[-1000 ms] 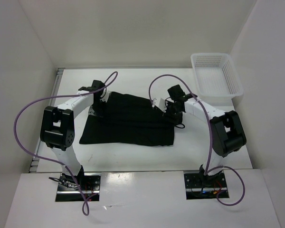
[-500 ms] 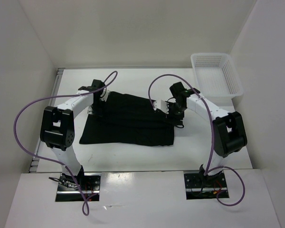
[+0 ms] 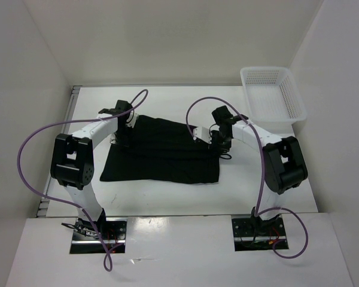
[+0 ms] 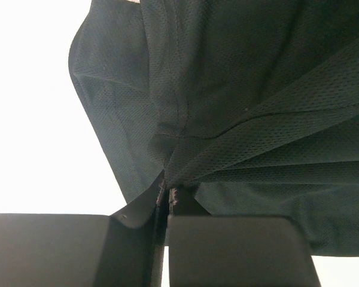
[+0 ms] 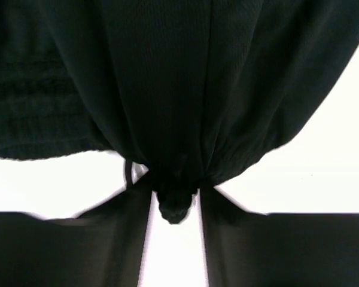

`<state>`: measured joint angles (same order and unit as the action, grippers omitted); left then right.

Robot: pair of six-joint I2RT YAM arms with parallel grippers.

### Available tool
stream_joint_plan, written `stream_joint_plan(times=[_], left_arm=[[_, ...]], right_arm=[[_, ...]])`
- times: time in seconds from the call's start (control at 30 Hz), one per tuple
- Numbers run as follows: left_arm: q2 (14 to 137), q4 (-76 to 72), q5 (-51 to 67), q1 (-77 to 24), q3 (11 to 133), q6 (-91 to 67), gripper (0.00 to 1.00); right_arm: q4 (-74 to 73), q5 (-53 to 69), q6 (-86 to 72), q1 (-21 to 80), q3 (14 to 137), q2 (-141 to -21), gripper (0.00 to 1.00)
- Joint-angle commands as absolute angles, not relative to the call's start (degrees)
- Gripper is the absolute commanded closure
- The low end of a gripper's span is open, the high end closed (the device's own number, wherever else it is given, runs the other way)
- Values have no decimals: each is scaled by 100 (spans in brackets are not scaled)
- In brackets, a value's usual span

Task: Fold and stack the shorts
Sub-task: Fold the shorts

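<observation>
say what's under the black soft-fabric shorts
Only the white tabletop shows around the black soft-fabric shorts, which lie spread on it. Whatever is beneath the fabric is covered, so nothing else there can be told.

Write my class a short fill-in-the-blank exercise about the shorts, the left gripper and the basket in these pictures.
1. The shorts lying on the table are ____ in colour.
2. The left gripper is ____ on a fold of the shorts.
3. The white mesh basket stands at the table's far ____ corner.
Missing words: black; shut; right.
</observation>
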<state>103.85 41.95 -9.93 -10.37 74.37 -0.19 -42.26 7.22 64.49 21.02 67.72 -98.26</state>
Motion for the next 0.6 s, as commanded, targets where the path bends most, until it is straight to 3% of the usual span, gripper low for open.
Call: stream_joint_plan(times=[0.0, 0.07, 0.13, 0.43, 0.57], left_arm=[[10204, 4140, -1134, -1028, 7567, 0, 100], [10204, 4079, -1212, -1028, 7567, 0, 100], [10204, 3895, -1475, -1028, 7620, 0, 100], [10757, 2971, -2592, -528, 10193, 0, 100], [10811, 2839, -2663, -527, 10521, 0, 100]], right_arm=[[-3569, 475, 6416, 2092, 6715, -10019, 70], [-3412, 413, 6416, 2092, 6715, -10020, 91], [-3349, 352, 6276, 2092, 6890, -10072, 98], [-2408, -289, 5555, 2092, 7761, -10125, 100], [-2162, -562, 5555, 2092, 7533, -10073, 100]])
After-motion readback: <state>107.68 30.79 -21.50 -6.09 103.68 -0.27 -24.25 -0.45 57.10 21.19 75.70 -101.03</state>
